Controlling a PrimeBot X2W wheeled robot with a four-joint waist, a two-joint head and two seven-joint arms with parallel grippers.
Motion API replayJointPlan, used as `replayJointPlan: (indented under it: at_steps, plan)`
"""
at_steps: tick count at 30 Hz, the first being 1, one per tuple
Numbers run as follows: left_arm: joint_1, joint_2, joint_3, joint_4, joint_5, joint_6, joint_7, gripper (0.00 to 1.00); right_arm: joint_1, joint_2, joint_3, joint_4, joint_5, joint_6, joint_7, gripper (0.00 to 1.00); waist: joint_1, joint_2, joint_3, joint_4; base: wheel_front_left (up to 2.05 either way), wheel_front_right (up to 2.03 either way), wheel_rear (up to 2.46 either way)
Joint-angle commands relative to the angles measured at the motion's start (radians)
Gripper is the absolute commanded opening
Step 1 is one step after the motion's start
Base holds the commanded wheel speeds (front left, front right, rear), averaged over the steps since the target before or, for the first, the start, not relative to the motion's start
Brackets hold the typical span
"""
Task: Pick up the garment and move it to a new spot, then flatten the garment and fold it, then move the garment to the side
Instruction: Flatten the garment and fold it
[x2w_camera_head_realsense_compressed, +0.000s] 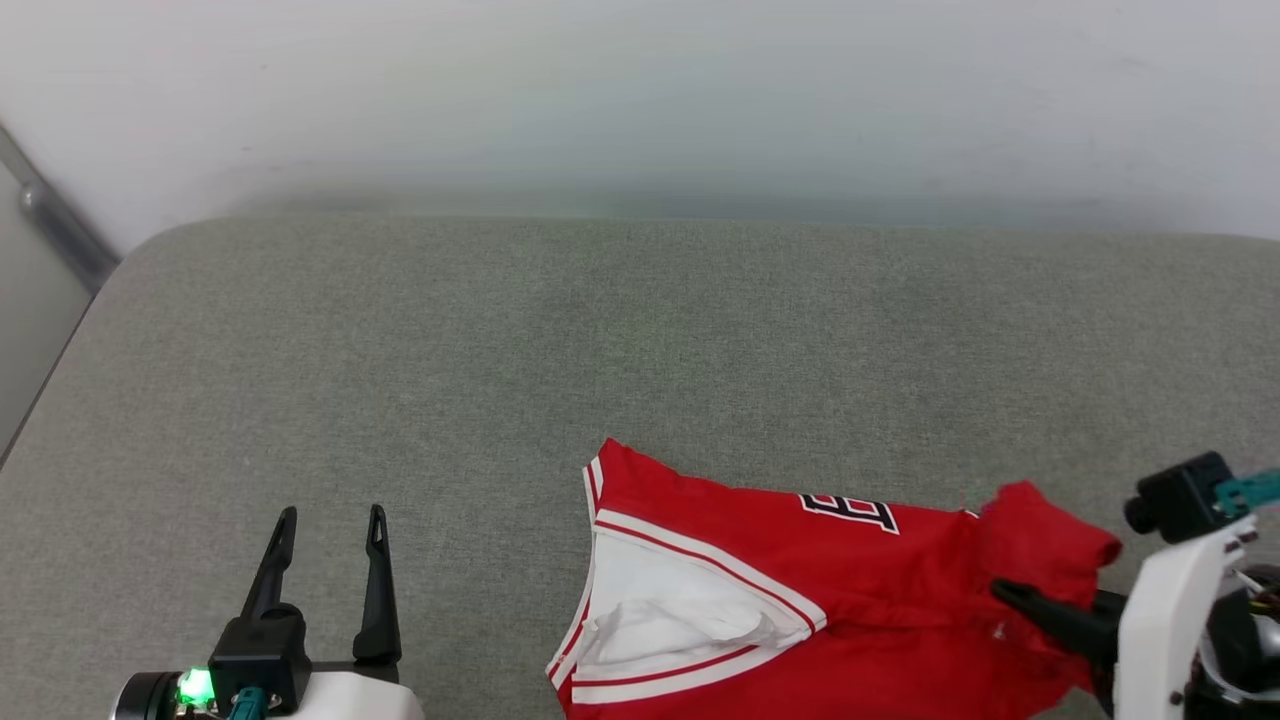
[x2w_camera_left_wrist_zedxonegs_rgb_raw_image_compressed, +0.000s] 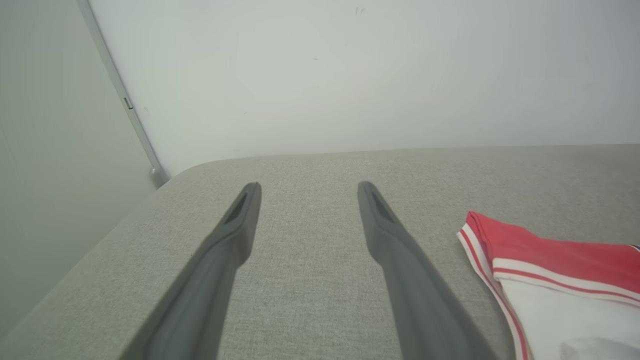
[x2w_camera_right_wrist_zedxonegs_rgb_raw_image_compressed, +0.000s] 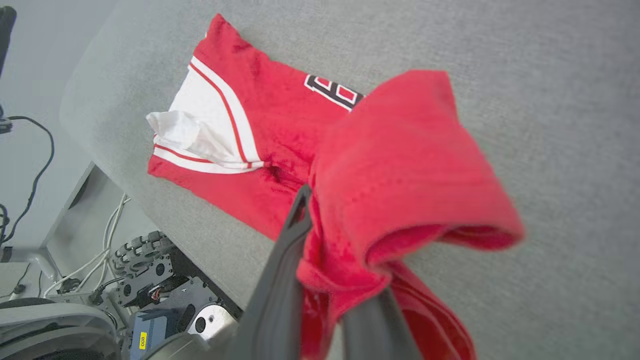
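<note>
Status: my right fingers (x2w_camera_right_wrist_zedxonegs_rgb_raw_image_compressed: 287, 250) are closed on a raised fold of red cloth at the right end of the garment (x2w_camera_head_realsense_compressed: 800, 590). My left fingers (x2w_camera_head_realsense_compressed: 378, 580) stand spread apart and hold nothing, hovering over bare table (x2w_camera_head_realsense_compressed: 500, 330) well apart from the garment.

Location: the garment lies at the near right of the table. One white sleeve (x2w_camera_head_realsense_compressed: 680, 600) is rumpled and the numerals (x2w_camera_head_realsense_compressed: 850, 512) are partly covered.

Progress: I judge this to be a later stage. The cloth is laid flat and gripped for folding. Finishing the folding and moving aside remain.

Clearance: in the right wrist view the garment's near hem lies just beside the table's near edge, so a pull toward me risks a slide-off. Open table extends ahead and to my left. The wall (x2w_camera_head_realsense_compressed: 640, 100) closes the far side.
</note>
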Motion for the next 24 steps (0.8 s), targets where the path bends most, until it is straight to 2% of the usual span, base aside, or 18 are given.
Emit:
replayJointPlan:
  at_steps: [1, 6, 11, 18, 24]
  plan:
    - [-0.002, -0.002, 0.000, -0.003, 0.007, -0.008, -0.005, 1.00, -0.043, 0.028, 0.024, -0.029, -0.018, 0.000, 0.025, 0.00, 0.0000, 0.0000, 0.007, 0.003, 0.00, 0.00, 0.00]
    - [-0.026, -0.008, -0.007, -0.001, 0.010, -0.018, -0.005, 1.00, -0.148, 0.101, 0.121, -0.060, -0.066, 0.000, 0.087, 0.00, 0.0000, 0.0000, 0.030, 0.017, 0.00, 0.00, 0.00]
    - [-0.049, -0.012, -0.004, 0.000, 0.008, -0.024, -0.005, 1.00, -0.285, 0.184, 0.249, -0.023, -0.115, 0.000, 0.118, 0.00, 0.0000, 0.0000, 0.061, 0.028, 0.00, 0.00, 0.00]
    - [-0.080, -0.019, -0.011, 0.007, 0.010, -0.034, -0.005, 1.00, -0.470, 0.327, 0.422, 0.150, -0.182, 0.000, 0.068, 0.00, 0.0000, 0.0000, 0.103, 0.042, 0.00, 0.00, 0.00]
    - [-0.111, -0.024, -0.019, 0.013, 0.008, -0.041, -0.004, 1.00, -0.571, 0.404, 0.527, 0.344, -0.200, 0.000, 0.004, 0.00, 0.0000, 0.0000, 0.138, 0.065, 0.00, 0.00, 0.00]
